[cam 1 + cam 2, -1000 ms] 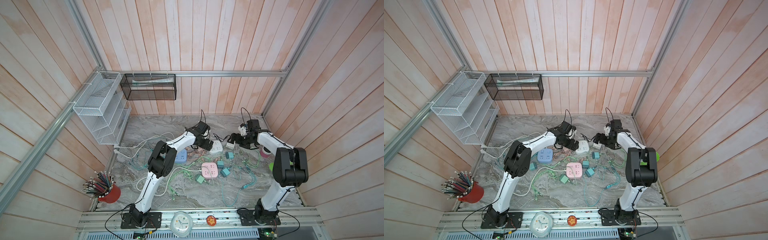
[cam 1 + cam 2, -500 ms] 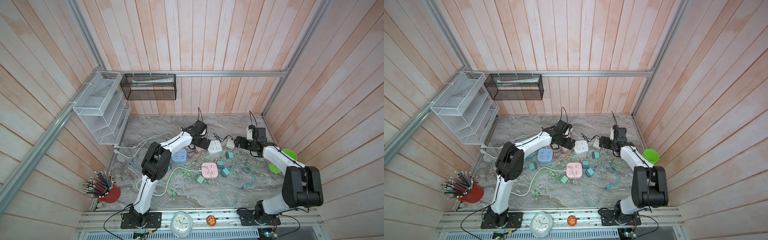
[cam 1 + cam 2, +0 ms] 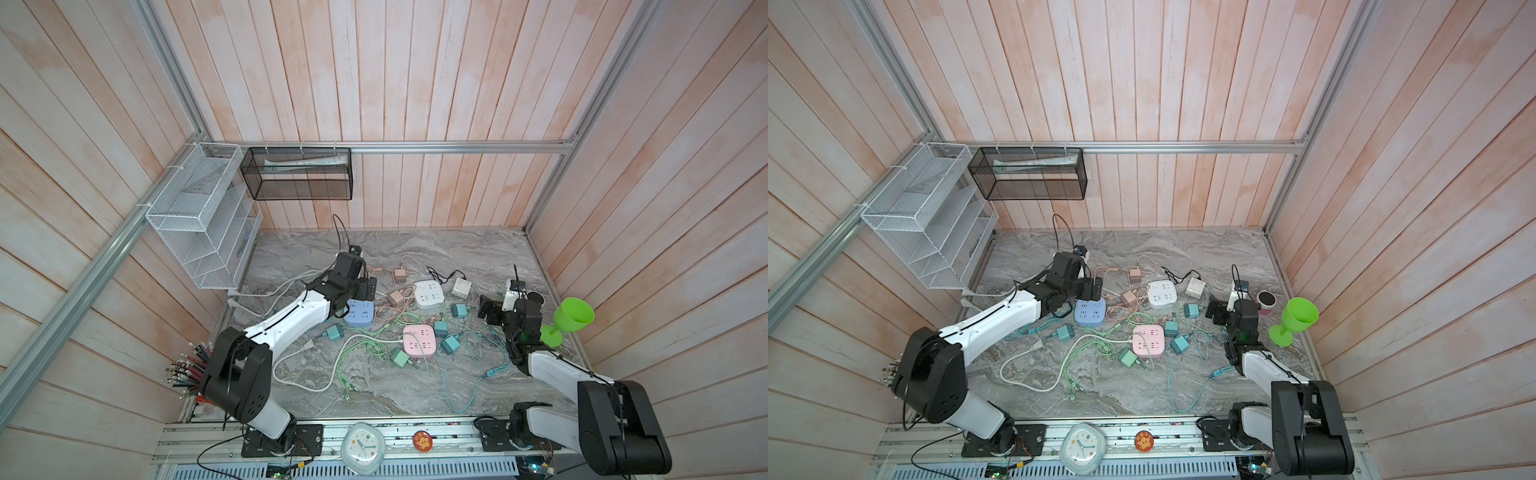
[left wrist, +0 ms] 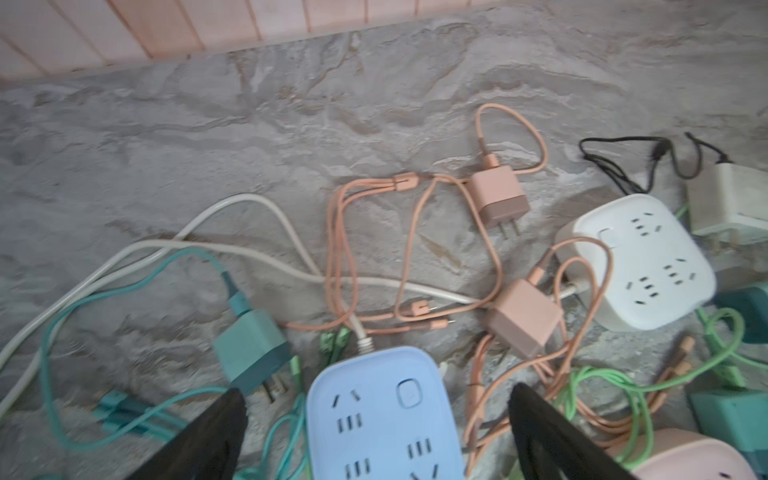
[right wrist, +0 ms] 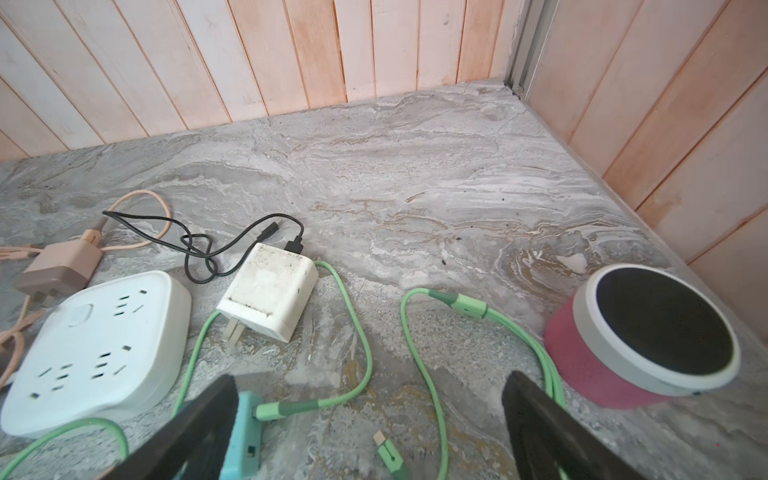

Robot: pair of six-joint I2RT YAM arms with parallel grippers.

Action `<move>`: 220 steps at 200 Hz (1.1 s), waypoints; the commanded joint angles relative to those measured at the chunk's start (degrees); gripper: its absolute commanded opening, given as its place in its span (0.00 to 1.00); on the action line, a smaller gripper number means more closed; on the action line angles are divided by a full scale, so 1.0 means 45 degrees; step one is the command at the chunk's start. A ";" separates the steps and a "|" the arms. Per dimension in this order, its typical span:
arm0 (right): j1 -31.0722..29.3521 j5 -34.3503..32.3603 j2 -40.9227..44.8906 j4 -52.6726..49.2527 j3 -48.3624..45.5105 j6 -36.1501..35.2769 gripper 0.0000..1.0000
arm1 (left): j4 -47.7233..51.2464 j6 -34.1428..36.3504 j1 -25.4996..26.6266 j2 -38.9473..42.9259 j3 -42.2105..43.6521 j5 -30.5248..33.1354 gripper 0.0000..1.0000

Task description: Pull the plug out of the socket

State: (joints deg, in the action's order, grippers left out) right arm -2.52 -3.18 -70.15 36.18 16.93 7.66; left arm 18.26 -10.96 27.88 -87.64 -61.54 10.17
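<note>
The white socket [image 3: 429, 294] [image 3: 1162, 293] lies flat mid-table with every slot empty, as both wrist views show [image 4: 648, 262] [image 5: 95, 349]. The white plug [image 3: 461, 286] [image 3: 1195, 286] rests on its side just right of it, prongs bare [image 5: 270, 291], a black cable attached. My left gripper [image 3: 365, 289] [image 3: 1096, 286] hovers open over the blue socket [image 4: 382, 415], holding nothing [image 4: 378, 399]. My right gripper [image 3: 488, 309] [image 3: 1216, 311] is open and empty above green cable [image 5: 370, 386], to the right of the plug.
A pink socket [image 3: 419, 341], teal and tan chargers and tangled green, tan and white cables litter the middle. A green goblet [image 3: 571, 320] and a pink round speaker [image 5: 640, 336] stand by the right wall. Pencil pot [image 3: 191, 368] at the near left.
Both grippers have drawn back from the white socket, the left toward the blue socket, the right toward the near right. The white plug stays on the table beside the socket.
</note>
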 commanded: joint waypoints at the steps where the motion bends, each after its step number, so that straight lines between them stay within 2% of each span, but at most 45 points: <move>1: 0.0034 -0.0593 -0.0667 0.3439 -0.0378 -0.0916 0.98 | -0.1196 0.0073 -0.0338 0.1080 0.1097 0.0868 1.00; 37: 0.0054 -0.1635 -0.1660 0.5367 -0.0627 -0.2107 0.98 | -0.2295 0.0407 -0.0820 0.2721 0.2661 0.2068 1.00; 47: 0.0162 -0.2065 -0.2060 0.5767 -0.0572 -0.1730 0.98 | -0.2737 0.0638 -0.0970 0.3117 0.3103 0.2365 1.00; 56: 0.0311 -0.1530 -0.2366 0.5987 -0.0633 -0.1659 0.98 | -0.3315 0.0812 -0.1151 0.3445 0.3582 0.2583 1.00; 82: 0.0444 -0.1211 -0.4551 0.9794 -0.1271 -0.1616 0.98 | -0.5527 0.1279 -0.2037 0.4105 0.5101 0.2828 1.00; 91: 0.0511 -0.1112 -0.4096 0.8662 -0.1047 -0.1508 0.98 | -0.6314 0.1379 -0.2424 0.4195 0.5557 0.2863 1.00; 102: 0.0692 -0.0320 -0.3677 0.6938 -0.0567 -0.1576 0.98 | -0.7628 0.2081 -0.2899 0.4221 0.6209 0.2783 1.00; 116: 0.0952 -0.0051 -0.3889 0.7585 -0.0711 -0.1257 0.98 | -0.9838 0.2473 -0.3537 0.3989 0.7128 0.2836 1.00; 141: 0.0971 0.0035 -0.3797 0.7211 -0.0610 -0.1331 0.98 | -1.2682 0.2785 -0.4717 0.2681 0.8082 0.1759 1.00; 172: 0.0964 0.0028 -0.3804 0.7233 -0.0617 -0.1312 0.98 | -1.5228 0.1846 -0.5646 0.0816 0.8774 0.1430 1.00; 199: 0.0971 0.0028 -0.3803 0.7232 -0.0613 -0.1314 0.98 | -1.7729 0.1689 -0.6397 0.0142 0.9951 -0.1075 1.00; 209: 0.0971 0.0040 -0.3787 0.7232 -0.0616 -0.1311 0.98 | -1.9353 0.1726 -0.6464 -0.0278 1.0450 -0.1222 1.00; 220: 0.0971 0.0026 -0.3786 0.7222 -0.0609 -0.1319 0.98 | -1.8769 0.1657 -0.6478 -0.0065 1.0418 -0.1148 1.00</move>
State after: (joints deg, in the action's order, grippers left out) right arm 1.61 -3.73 -87.94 68.45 13.23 1.45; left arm -55.09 -2.42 -0.82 -87.48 -16.36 10.46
